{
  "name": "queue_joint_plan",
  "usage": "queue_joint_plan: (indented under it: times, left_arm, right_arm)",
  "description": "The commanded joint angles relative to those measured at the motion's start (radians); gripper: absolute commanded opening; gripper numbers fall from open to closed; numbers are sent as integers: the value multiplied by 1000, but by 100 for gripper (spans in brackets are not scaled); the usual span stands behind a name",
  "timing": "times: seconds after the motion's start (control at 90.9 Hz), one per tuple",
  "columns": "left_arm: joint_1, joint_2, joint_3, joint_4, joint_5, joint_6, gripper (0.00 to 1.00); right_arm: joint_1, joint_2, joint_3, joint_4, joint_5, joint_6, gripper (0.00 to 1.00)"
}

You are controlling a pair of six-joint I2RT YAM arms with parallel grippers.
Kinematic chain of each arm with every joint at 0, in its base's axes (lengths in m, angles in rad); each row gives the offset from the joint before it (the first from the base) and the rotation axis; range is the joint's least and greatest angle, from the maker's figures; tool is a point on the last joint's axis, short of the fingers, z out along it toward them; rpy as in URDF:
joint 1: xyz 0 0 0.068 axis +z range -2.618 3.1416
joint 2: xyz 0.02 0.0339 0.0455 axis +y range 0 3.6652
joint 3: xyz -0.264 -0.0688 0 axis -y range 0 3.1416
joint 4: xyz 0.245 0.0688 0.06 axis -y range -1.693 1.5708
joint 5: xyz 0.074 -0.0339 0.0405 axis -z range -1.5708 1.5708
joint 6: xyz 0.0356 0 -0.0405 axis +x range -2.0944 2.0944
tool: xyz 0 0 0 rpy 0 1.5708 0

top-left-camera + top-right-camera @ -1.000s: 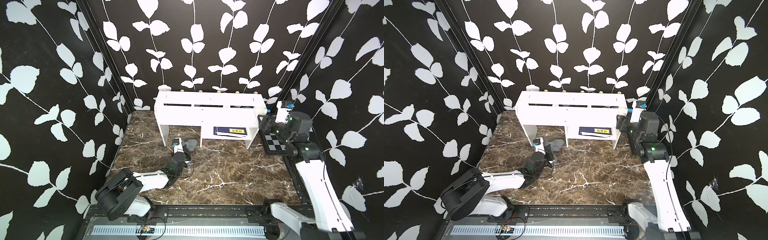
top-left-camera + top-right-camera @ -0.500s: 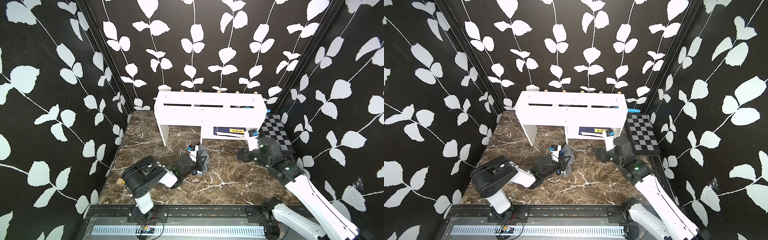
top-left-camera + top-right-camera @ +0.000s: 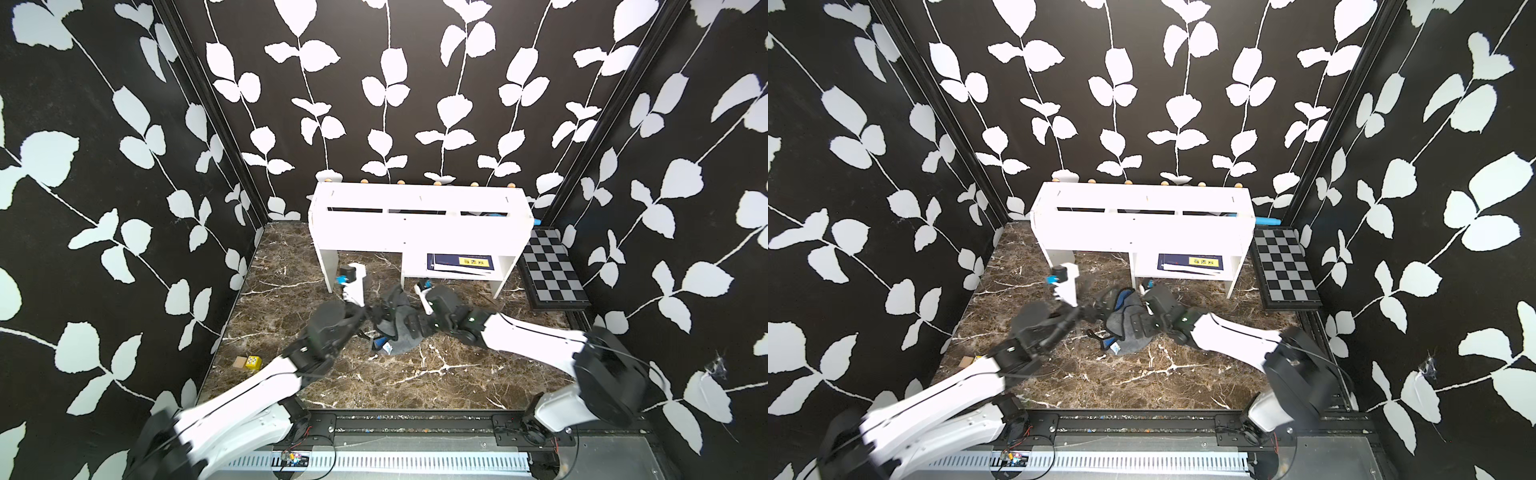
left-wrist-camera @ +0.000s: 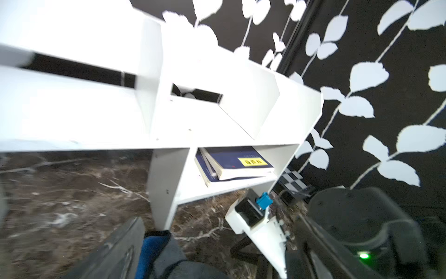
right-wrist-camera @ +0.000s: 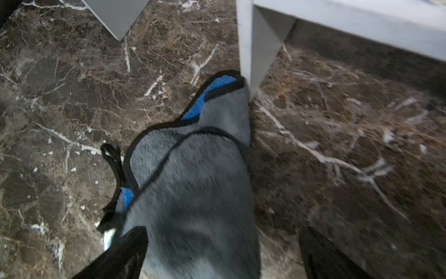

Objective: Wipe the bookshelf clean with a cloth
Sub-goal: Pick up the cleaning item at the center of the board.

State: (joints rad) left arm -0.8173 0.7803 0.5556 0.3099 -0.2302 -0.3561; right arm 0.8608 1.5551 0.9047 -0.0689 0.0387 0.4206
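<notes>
Both arms reach low over the marble floor (image 3: 415, 382), forearms converging from opposite sides on the cloth (image 3: 399, 334). It lies crumpled on the floor in front of the bookshelf (image 3: 419, 232), one corner just beside the middle leg (image 5: 251, 48). Left gripper (image 4: 217, 224): jaws apart, nothing between them. Right gripper (image 5: 223, 229): jaws apart, straddling the cloth, not clamped.

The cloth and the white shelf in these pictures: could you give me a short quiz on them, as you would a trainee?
1. True or false: the cloth lies on top of the bookshelf.
2. What lies in the bookshelf's low compartment? A books; B a cup; C a ball.
3. Is the right claw open or shut?
Key: 1 false; 2 A; 3 open.
</notes>
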Motion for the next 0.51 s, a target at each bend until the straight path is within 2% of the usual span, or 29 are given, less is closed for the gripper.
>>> queue_joint_plan:
  times: [0.0,0.099,0.198,0.286,0.363,0.418,0.495]
  left_arm:
    - [5,-133,26,-367,-224,97,99]
    - [11,-195,118,-439,-367,127,98]
    - [76,-118,296,-523,-415,227,98]
    - [242,65,531,-730,-323,184,98]
    - [376,205,664,-826,-196,134,94]
    - [440,271,727,-853,-117,119,92]
    - [500,339,782,-862,-96,121,95]
  right_arm:
    - [33,86,101,116,-36,24,99]
    - [70,177,171,88,-46,26,98]
    - [76,227,153,105,-38,67,96]
    - [79,228,133,91,-14,75,92]
    - [87,219,122,53,26,63,90]
    - [97,209,105,39,44,52,90]
    - [107,195,65,64,39,48,90]
